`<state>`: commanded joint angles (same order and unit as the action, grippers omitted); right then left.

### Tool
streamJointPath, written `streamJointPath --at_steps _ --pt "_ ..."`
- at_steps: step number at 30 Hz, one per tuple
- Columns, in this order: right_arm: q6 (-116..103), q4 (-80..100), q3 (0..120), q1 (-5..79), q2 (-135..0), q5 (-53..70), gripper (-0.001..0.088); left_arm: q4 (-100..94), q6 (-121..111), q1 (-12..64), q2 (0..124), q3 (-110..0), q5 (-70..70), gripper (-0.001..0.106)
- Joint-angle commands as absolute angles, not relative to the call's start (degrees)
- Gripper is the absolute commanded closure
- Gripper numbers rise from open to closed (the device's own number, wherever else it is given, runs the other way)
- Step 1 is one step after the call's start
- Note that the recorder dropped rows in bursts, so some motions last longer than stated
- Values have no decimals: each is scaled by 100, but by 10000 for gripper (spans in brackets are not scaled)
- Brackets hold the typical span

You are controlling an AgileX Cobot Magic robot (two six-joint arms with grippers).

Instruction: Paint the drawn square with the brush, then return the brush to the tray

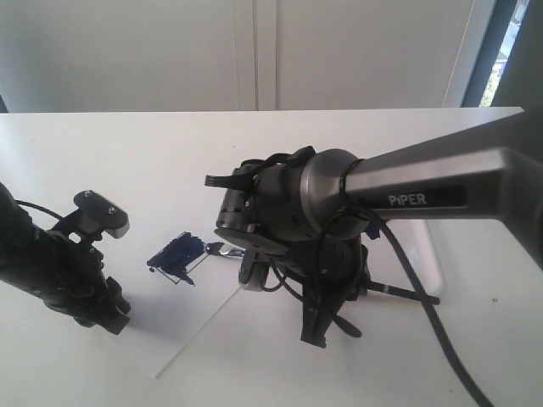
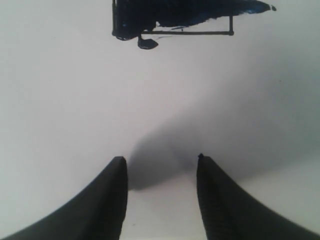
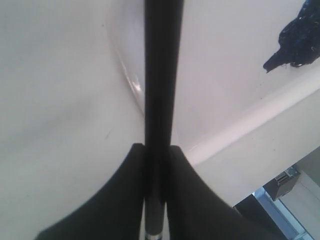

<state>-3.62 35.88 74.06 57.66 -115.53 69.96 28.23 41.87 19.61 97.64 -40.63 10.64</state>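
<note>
The left gripper [image 2: 161, 157] holds its two black fingers apart over a white surface [image 2: 60, 100], near the drawn square [image 2: 150, 12], partly painted dark blue.

I log the drawn square [image 1: 176, 257] streaky navy, thin black outline, the brush [image 3: 162, 75] black, the tray [image 1: 431, 259] glossy white

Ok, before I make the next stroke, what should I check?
1. Right gripper shut on the brush: ok.
2. Drawn square fully covered: not ok, a bare strip shows inside one outline edge.
3. Bristles touching the square: cannot tell; the tip sits at its edge.
4. Left gripper open, empty, clear of the wet paint: ok.
5. Tray free for the brush: cannot tell, mostly hidden.
</note>
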Motion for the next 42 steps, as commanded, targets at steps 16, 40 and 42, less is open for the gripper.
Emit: streamJointPath --at_steps 16,40,42 --pt "-379 3862 7417 5766 -11553 6996 868 2823 4187 1961 9764 -4063 1064 556" --pt "-281 3848 7417 6084 -11553 6996 868 2817 4235 1961 9764 -4074 1028 556" --pt "-266 3804 7417 6178 -11553 6996 868 2817 4235 1961 9764 -4074 1028 556"
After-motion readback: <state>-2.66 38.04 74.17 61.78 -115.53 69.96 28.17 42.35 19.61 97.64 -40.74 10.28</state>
